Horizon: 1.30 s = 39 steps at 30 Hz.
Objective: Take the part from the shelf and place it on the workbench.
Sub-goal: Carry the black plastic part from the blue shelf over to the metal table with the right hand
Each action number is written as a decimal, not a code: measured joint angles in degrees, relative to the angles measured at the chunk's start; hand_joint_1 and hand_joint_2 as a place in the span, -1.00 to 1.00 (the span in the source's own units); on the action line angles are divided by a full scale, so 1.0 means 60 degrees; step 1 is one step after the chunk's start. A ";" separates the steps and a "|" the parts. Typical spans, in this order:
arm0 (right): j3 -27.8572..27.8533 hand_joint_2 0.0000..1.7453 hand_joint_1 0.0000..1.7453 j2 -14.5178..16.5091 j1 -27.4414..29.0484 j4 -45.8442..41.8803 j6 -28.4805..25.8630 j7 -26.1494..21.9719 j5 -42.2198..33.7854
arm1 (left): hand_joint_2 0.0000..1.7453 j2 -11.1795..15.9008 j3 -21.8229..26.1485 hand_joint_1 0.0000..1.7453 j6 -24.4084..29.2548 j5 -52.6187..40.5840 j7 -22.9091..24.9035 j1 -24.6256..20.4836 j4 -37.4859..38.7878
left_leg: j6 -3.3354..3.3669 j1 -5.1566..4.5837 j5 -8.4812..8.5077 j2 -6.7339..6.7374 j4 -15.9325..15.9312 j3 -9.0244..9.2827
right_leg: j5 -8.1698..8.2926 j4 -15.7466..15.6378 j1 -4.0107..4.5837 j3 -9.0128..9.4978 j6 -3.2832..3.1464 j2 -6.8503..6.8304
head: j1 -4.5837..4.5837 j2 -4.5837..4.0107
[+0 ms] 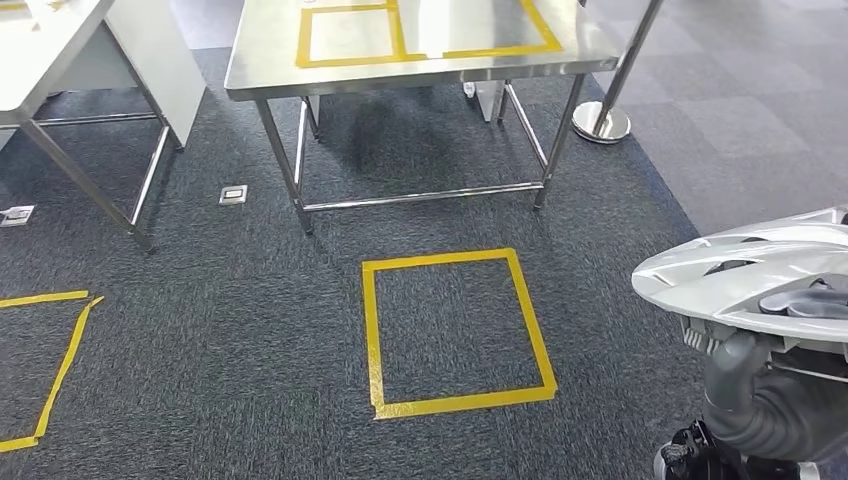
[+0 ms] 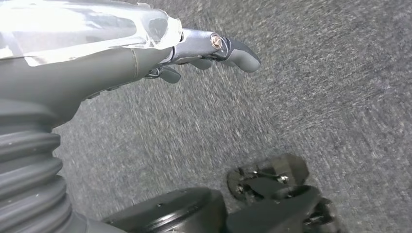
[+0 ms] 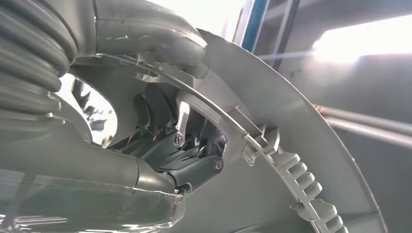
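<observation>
A workshop or test hall: steel workbench [image 1: 420,60] with yellow-taped tabletop, taped square [image 1: 455,332] on grey carpet floor [image 1: 250,300].

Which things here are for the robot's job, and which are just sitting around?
For the job:
- silver wheel-cover part, held by the right hand
- steel workbench with yellow tape outlines
- left hand, hanging over the carpet, holding nothing

Just around:
- yellow tape square on the floor
- white table
- barrier post base
- floor socket

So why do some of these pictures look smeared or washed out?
Left wrist view: the grey carpet is streaked with motion blur. Right wrist view: bright backlight glares behind the round silver wheel cover. Head view: sharp, with glare on the steel workbench.
</observation>
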 joint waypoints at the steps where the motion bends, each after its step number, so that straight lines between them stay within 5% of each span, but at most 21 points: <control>1: -0.0007 1.00 1.00 -0.0018 0.0005 -0.0014 0.0009 -0.0004 -0.0016 | 1.00 -0.0016 0.0001 -1.00 0.0001 0.0000 -0.0001 -0.0006 0.0000 | 0.0021 0.0010 0.0001 -0.0081 -0.0012 0.0015 | -0.0274 0.0584 -0.0007 -0.0282 0.0031 0.0310 | 0.0054 0.0000; 3: -0.0022 1.00 1.00 -0.0068 0.0023 -0.0027 0.0058 -0.0007 -0.0108 | 1.00 -0.0043 0.0004 -1.00 -0.0010 0.0005 -0.0001 -0.0012 0.0000 | 0.0044 0.0022 -0.0011 -0.0256 -0.0007 0.0021 | -0.0716 0.1868 -0.0010 -0.1011 0.0073 0.0580 | 0.0130 0.0001; 5: -0.0031 1.00 1.00 -0.0098 0.0044 -0.0027 0.0115 -0.0005 -0.0254 | 1.00 -0.0058 0.0023 -1.00 -0.0031 0.0023 -0.0001 -0.0002 0.0000 | 0.0029 0.0036 -0.0039 -0.0409 0.0004 0.0050 | -0.0511 0.2094 -0.0017 -0.1283 0.0086 0.0614 | 0.0150 0.0001; 8: -0.0061 1.00 1.00 -0.0133 0.0058 -0.0044 0.0181 -0.0005 -0.0385 | 1.00 -0.0075 0.0082 -1.00 -0.0054 0.0066 -0.0001 0.0000 0.0000 | -0.0097 0.0053 -0.0143 -0.0586 0.0095 0.0092 | 0.0546 0.0233 -0.0069 -0.0585 0.0100 0.0671 | 0.0196 0.0001; 10: -0.0094 1.00 1.00 -0.0151 0.0062 -0.0063 0.0214 -0.0005 -0.0423 | 1.00 -0.0074 0.0118 -1.00 -0.0066 0.0095 -0.0004 0.0007 0.0000 | -0.0151 0.0008 -0.0209 -0.0634 0.0174 0.0043 | 0.0769 -0.0453 -0.0102 -0.0315 0.0042 0.0748 | 0.0225 0.0001; 16: -0.0148 1.00 1.00 -0.0166 0.0056 -0.0075 0.0270 -0.0001 -0.0536 | 1.00 -0.0066 0.0149 -1.00 -0.0065 0.0036 -0.0038 0.0039 0.0000 | -0.0001 -0.0027 -0.0199 -0.0629 0.0082 0.0097 | 0.0742 -0.0481 -0.0085 -0.0297 -0.0093 0.0783 | 0.0192 0.0001; 20: -0.0162 1.00 1.00 -0.0166 0.0054 -0.0075 0.0325 0.0000 -0.0538 | 1.00 -0.0069 0.0152 -1.00 -0.0065 0.0010 -0.0051 0.0041 0.0000 | -0.0037 -0.0022 -0.0186 -0.0627 0.0040 0.0120 | 0.0718 -0.0474 -0.0057 -0.0287 -0.0154 0.0781 | 0.0195 0.0001; 26: -0.0166 1.00 1.00 -0.0173 0.0037 -0.0075 0.0383 0.0000 -0.0552 | 1.00 -0.0077 0.0162 -1.00 -0.0066 0.0004 -0.0052 0.0043 0.0000 | -0.0281 -0.0008 -0.0198 -0.0625 0.0028 0.0117 | 0.0704 -0.0466 -0.0051 -0.0284 -0.0173 0.0780 | 0.0199 0.0001; 39: -0.0166 1.00 1.00 -0.0173 0.0006 -0.0075 0.0386 0.0000 -0.0540 | 1.00 -0.0079 0.0222 -1.00 -0.0177 -0.0067 -0.0069 0.0044 0.0000 | -0.0277 -0.0027 -0.0203 -0.0627 0.0040 0.0119 | 0.0722 -0.0539 -0.0082 -0.0233 -0.0146 0.0781 | 0.0201 0.0001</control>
